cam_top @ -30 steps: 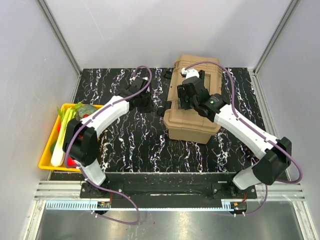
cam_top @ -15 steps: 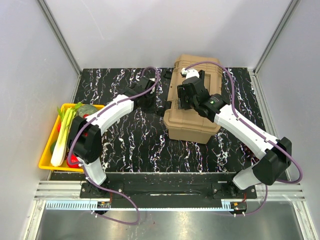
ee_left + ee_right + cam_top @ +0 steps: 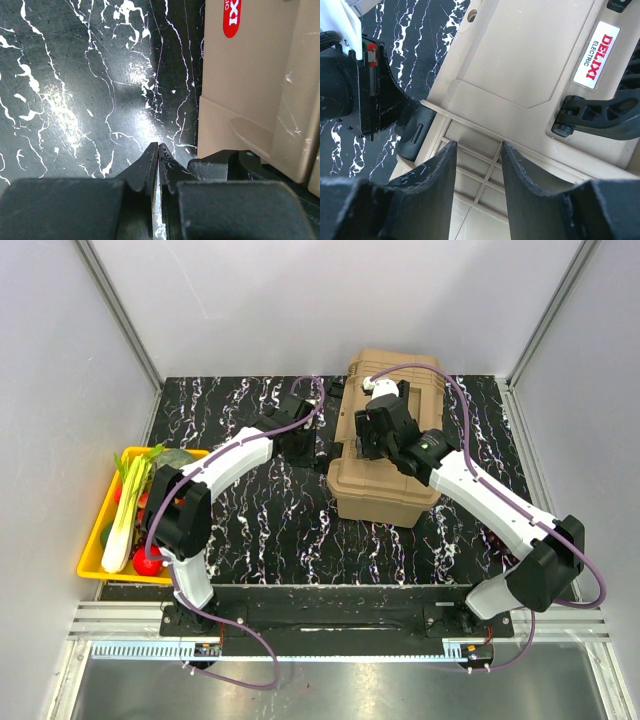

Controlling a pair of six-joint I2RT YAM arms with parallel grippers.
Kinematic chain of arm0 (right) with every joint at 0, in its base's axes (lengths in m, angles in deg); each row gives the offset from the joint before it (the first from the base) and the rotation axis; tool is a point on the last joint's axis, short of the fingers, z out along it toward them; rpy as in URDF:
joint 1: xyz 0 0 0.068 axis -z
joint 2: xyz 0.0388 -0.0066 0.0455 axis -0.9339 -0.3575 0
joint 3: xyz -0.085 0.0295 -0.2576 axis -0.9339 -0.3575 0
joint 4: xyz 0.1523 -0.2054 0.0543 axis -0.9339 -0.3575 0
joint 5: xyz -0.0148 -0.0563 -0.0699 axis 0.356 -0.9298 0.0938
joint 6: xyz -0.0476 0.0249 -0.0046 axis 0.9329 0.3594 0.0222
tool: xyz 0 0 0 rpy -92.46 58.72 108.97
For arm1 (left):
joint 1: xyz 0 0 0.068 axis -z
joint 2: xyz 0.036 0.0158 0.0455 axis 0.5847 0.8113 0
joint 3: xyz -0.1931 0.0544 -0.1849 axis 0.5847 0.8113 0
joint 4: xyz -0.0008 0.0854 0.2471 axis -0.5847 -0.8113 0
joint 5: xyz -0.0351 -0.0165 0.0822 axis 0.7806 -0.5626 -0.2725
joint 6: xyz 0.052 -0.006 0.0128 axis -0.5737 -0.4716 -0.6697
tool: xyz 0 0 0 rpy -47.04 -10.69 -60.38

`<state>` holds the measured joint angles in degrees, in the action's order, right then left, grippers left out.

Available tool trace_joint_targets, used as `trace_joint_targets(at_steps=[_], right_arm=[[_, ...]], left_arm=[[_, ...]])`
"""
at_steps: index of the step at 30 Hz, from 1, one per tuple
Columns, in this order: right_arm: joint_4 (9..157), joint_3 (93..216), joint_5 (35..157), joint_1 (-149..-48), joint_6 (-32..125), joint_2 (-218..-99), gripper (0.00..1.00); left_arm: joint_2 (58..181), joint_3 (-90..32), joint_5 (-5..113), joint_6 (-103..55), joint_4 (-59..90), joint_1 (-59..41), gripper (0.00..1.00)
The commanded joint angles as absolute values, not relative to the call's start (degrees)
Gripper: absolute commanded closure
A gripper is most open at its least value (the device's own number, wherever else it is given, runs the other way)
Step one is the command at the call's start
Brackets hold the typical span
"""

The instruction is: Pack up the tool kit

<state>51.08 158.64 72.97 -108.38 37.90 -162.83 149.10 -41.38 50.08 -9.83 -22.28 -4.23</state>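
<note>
Left fingers point(image 3: 146, 167), swung across the desk point(image 3: 250, 530) and now clenched empty, sit beside the black side latch point(image 3: 225, 162) of the tan toolbox point(image 3: 378, 495), lid down just right of centre; right fingers point(image 3: 434, 175) hover parted above it, so latching seems next.

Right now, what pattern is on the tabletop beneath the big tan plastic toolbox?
Black marble-look tabletop with white veins, clearest in the left wrist view.

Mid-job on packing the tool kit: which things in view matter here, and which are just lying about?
Job: tan toolbox; its black side latch; its black top handle.
Lying about: yellow tray; leek and red round vegetable in it.
</note>
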Motion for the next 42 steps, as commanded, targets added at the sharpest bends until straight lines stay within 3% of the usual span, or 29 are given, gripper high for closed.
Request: trace_joint_targets(at_steps=[1, 18, 33, 42], right_arm=[[40.0, 153.3, 82.0, -109.1, 36.3, -168.9, 0.55], [40.8, 148.4, 88.5, -109.1, 37.2, -172.6, 0.57], [41.6, 147.8, 90.1, -109.2, 36.0, -172.1, 0.58], [40.1, 152.0, 83.2, -109.2, 35.4, -167.7, 0.55]], left_arm=[[149.6, -41.1, 58.9, -10.0, -12.0, -1.3, 0.93], [153.7, -41.7, 55.7, -6.4, -8.8, 1.4, 1.00], [152.3, -32.0, 63.5, 1.6, 13.4, 1.7, 1.00], [143.6, -26.1, 52.0, 3.9, 10.6, -1.1, 0.96]])
